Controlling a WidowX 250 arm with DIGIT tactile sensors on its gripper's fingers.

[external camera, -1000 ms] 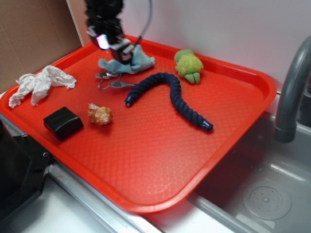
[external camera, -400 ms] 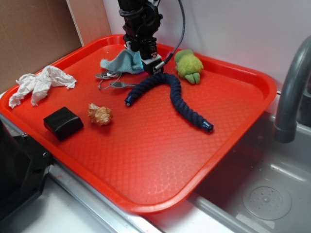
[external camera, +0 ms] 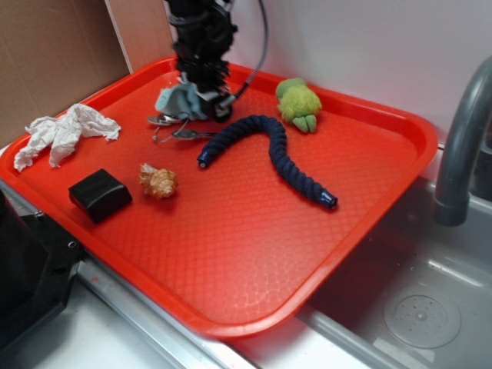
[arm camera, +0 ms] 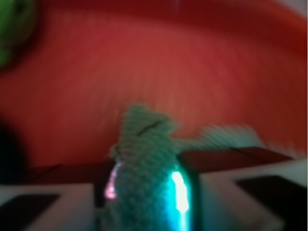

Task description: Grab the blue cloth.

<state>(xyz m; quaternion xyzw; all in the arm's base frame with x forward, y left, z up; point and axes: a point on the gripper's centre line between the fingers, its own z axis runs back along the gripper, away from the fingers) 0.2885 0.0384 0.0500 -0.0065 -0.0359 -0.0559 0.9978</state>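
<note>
The blue cloth (external camera: 178, 99) is bunched up at the back of the red tray (external camera: 254, 231). My gripper (external camera: 201, 98) stands over it, shut on the blue cloth. In the wrist view the blue cloth (arm camera: 149, 159) fills the gap between the fingers (arm camera: 217, 166) and sticks out in front of them, blurred by motion. Part of the cloth is hidden behind the arm in the exterior view.
A dark navy braided rope (external camera: 277, 154) curves just right of the gripper, with a green plush (external camera: 298, 103) behind it. Metal pieces (external camera: 173, 129) lie beside the cloth. A white tissue (external camera: 61, 132), black block (external camera: 100, 194) and shell (external camera: 157, 181) sit left. Sink and faucet (external camera: 461, 138) right.
The arm came down onto the cloth and then shifted left. The cloth, loosely crumpled a second ago, is now gathered into a bunch in the gripper.
</note>
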